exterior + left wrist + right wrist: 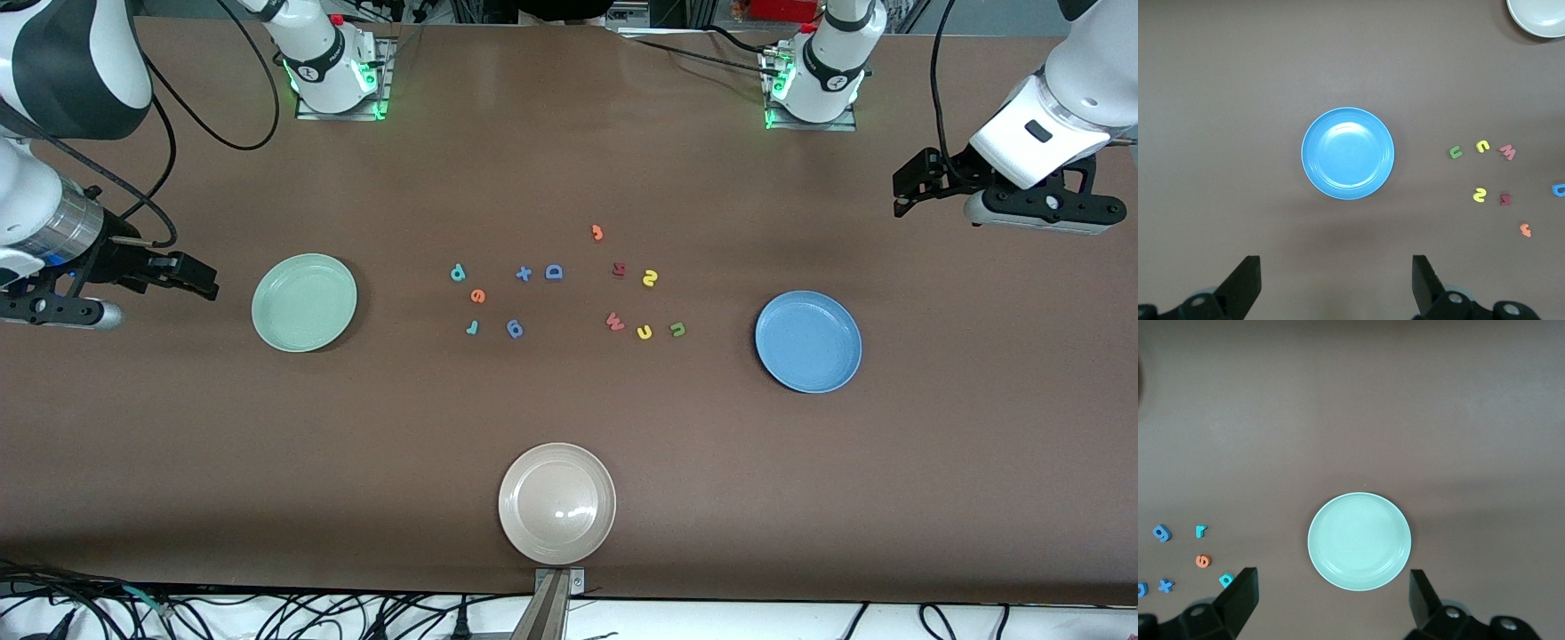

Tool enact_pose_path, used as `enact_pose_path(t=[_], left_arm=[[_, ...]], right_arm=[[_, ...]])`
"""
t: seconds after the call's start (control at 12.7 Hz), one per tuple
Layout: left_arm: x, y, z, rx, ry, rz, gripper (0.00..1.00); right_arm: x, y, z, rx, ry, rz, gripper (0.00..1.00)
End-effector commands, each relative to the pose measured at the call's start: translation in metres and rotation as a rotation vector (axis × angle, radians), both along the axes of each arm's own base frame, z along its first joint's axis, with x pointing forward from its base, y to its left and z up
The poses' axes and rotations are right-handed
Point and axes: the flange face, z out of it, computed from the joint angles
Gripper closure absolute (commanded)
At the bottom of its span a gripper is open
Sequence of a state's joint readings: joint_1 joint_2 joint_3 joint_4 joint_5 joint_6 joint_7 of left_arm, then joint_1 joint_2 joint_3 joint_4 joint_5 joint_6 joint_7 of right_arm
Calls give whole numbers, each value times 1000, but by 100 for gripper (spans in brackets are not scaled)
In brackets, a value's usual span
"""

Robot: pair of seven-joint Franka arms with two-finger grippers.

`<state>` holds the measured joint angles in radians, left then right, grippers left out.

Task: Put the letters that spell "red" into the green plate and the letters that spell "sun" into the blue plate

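— So where are your two grippers?

— Your left gripper hangs with fingers spread wide, holding nothing, up by the blue plate. Your right gripper is also spread and bare, just beside the green plate.

— And the letters?

— All lie between the plates, none in either. The orange e, teal d and teal r sit toward your right gripper — the yellow s, yellow n and green u toward your left.
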<state>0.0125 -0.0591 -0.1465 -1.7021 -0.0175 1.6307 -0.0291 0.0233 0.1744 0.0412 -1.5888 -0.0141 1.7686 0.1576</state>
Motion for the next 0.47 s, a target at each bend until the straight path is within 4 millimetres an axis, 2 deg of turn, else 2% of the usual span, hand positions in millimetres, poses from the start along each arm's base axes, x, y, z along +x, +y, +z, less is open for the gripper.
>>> enact_pose_path(t=[0.0, 0.39], left_arm=[[2, 0, 6, 7, 0, -22, 0], [2, 0, 6, 7, 0, -22, 0]], right_arm=[[-2, 2, 5, 17, 2, -8, 0], [-2, 2, 4, 17, 3, -16, 0]])
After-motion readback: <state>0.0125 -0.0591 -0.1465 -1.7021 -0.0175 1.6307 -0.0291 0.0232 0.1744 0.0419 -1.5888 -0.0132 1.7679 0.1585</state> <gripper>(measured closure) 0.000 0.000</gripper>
